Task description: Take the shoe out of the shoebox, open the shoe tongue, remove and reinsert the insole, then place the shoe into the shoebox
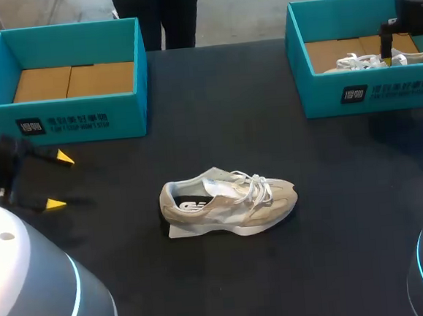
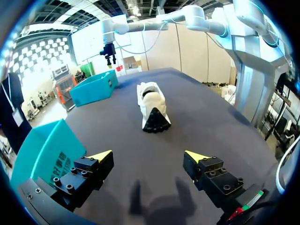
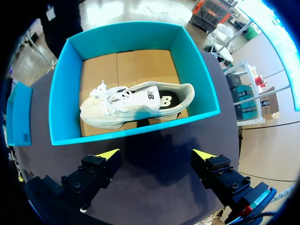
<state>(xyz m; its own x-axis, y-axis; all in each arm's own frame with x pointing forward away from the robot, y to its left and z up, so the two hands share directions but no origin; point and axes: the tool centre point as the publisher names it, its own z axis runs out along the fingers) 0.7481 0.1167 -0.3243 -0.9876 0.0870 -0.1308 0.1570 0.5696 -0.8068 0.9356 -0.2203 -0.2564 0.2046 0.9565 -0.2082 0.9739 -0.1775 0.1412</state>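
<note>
Right wrist view: my right pincer (image 3: 155, 153) spread, empty, hanging over near wall of shoebox (image 3: 60, 101); shoe (image 3: 136, 105) inside. Risk: descent clips wall, or tips catch only laces (image 3: 107, 96) and shoe slips. My left pincer (image 2: 149, 156) spread; second shoe (image 2: 152, 105) ahead on table (image 2: 211, 112).

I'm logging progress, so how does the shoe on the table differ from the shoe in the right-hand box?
The table shoe stands upright on the bare black table, out in the open; the boxed shoe sits inside the teal shoebox, also upright. The table shoe's toe points toward the robot's right; the boxed shoe's toward its left. Both are laced sneakers with dark insoles showing.
</note>
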